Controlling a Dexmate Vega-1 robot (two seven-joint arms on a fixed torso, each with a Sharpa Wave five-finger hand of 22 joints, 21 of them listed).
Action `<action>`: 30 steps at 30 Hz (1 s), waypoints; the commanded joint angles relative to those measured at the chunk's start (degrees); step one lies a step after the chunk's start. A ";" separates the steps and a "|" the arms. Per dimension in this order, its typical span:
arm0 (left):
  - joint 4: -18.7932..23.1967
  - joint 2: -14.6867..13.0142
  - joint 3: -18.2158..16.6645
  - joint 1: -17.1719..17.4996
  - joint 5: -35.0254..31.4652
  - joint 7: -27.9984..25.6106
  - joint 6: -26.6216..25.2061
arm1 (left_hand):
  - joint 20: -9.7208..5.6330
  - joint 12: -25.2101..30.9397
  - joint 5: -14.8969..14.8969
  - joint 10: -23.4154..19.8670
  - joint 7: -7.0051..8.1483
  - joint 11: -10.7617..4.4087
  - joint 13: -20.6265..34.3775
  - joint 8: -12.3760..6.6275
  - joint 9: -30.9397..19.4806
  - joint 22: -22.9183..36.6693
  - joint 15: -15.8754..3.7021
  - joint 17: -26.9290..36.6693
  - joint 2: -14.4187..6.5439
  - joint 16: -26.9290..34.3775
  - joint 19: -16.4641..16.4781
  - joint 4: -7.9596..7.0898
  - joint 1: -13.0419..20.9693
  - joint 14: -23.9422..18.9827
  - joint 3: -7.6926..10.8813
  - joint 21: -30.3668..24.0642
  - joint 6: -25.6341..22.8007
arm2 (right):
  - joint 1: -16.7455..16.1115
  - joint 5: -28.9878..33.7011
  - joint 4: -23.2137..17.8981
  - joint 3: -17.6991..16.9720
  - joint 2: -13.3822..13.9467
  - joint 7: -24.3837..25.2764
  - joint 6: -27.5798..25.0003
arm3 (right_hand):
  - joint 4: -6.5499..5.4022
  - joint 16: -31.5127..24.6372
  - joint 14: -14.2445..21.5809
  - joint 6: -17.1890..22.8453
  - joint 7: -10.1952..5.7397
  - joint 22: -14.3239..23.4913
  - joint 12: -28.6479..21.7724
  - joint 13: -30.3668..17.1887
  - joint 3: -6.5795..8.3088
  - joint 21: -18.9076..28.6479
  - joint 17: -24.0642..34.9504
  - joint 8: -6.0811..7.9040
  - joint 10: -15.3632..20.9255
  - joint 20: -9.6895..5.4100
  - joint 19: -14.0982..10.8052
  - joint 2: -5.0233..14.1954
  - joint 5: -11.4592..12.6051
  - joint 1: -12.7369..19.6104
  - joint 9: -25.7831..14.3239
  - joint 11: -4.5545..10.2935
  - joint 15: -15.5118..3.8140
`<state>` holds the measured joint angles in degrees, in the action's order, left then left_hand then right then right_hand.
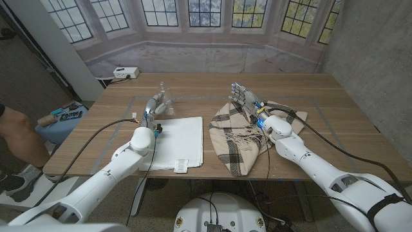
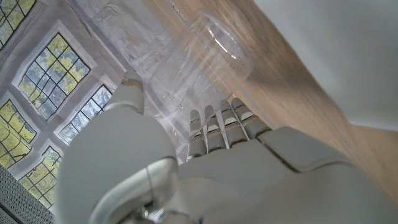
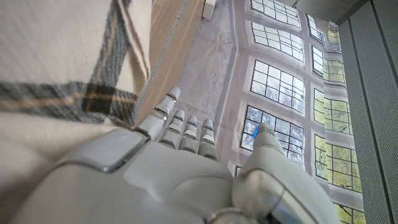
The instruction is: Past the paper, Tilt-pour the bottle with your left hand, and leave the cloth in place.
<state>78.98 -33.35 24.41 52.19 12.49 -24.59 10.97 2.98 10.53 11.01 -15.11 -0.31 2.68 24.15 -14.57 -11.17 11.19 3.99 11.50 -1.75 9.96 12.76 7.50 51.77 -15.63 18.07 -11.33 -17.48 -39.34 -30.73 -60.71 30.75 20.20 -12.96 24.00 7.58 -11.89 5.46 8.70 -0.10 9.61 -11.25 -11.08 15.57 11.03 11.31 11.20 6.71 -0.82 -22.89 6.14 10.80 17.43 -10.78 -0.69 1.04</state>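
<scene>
**Left robot hand at the bottle, beyond the paper**

Head view: Your left robot hand (image 1: pixel 156 106) is out past the far edge of the white paper (image 1: pixel 176 142), which lies flat on the wooden counter (image 1: pixel 335 109). The clear bottle (image 1: pixel 163 90) stands just beyond that robot hand, at its fingertips. From here you cannot tell whether the fingers have closed on it or only touch it. A small white tag (image 1: pixel 182 165) sits on the near edge of the paper. The plaid cloth (image 1: pixel 237 136) lies bunched beside the paper, to its right, apart from it. Your right robot hand (image 1: pixel 246 98) is over the far part of the cloth, palm upright, fingers straight and side by side, holding nothing. A white power strip (image 1: pixel 125 72) sits on the counter's far left corner. A person's leg (image 1: pixel 16 132) shows at the left edge.

Left wrist view: The left robot hand (image 2: pixel 224 155) shows from the back, fingers (image 2: pixel 217 127) side by side and reaching toward the clear bottle (image 2: pixel 211 40), which sits on the counter (image 2: pixel 298 93) close past the fingertips. The thumb (image 2: pixel 127 90) stands off to one side. Contact with the bottle is not clear. The corner of the paper (image 2: pixel 348 56) shows nearby.

Right wrist view: The right robot hand (image 3: pixel 180 168) is seen from the back, fingers (image 3: pixel 186 130) extended, thumb (image 3: pixel 264 140) apart, gripping nothing. The plaid cloth (image 3: pixel 68 68) lies beside it on the counter (image 3: pixel 165 46).
</scene>
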 commanded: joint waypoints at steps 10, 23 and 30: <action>3.27 -1.53 -1.04 2.48 -1.75 -1.94 -0.66 | -1.49 3.63 0.06 -7.13 -1.09 -4.09 -1.20 -0.65 -0.01 0.09 -4.10 -0.09 -1.41 3.14 3.54 0.51 0.06 -6.08 0.39 -2.09 -7.60 | -0.34 0.06 -0.37 0.50 -0.15 -0.29 -0.24 | 0.02 0.07 0.11 0.55 -0.15 0.17 -0.12 -0.30 0.48 0.11 0.25 0.24 0.15 0.16 -0.35 0.37 0.00 0.06 -0.34 -0.18 0.39; 4.36 -2.54 -1.68 3.59 -4.78 -4.39 -0.28 | -2.13 6.71 0.51 -15.96 0.30 -6.51 -1.23 -3.38 -0.40 -0.02 -8.35 2.28 -3.51 8.05 8.86 1.59 2.53 -15.51 0.86 -4.00 -19.21 | -0.52 0.15 0.10 0.83 -0.75 -0.31 0.03 | 0.02 0.07 0.14 0.56 -0.08 0.17 -0.12 -0.30 0.52 0.10 0.25 0.23 0.16 0.18 -0.38 0.38 0.01 0.06 -0.34 -0.18 0.31; 5.22 -4.81 -2.53 4.53 -8.26 -6.49 -0.48 | -2.33 6.59 0.54 -15.96 0.82 -6.78 -1.17 -3.85 -0.51 -0.02 -8.68 2.77 -3.52 8.45 9.19 1.81 3.14 -15.52 0.75 -4.11 -20.61 | -0.10 -0.03 1.11 1.10 -1.12 -1.29 0.09 | 0.07 0.06 0.20 0.57 -0.12 0.17 -0.12 -0.30 0.53 0.13 0.24 0.23 0.16 0.22 -0.49 0.31 0.00 0.09 -0.34 -0.16 0.31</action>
<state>83.13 -35.93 22.84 55.53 8.06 -28.43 10.56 0.72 16.97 11.26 -30.53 -2.28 -4.08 22.82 -17.84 -11.43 11.20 -4.40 13.99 -2.14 18.02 21.61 9.03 51.60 -30.82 18.80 -15.08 -28.29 -39.76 -30.67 -60.66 31.47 19.59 -13.36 23.87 7.58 -11.89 5.46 8.69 -0.11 9.61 -11.25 -11.08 15.57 11.02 11.31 11.20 6.71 -0.82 -22.89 6.14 10.80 17.43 -10.78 -0.69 1.03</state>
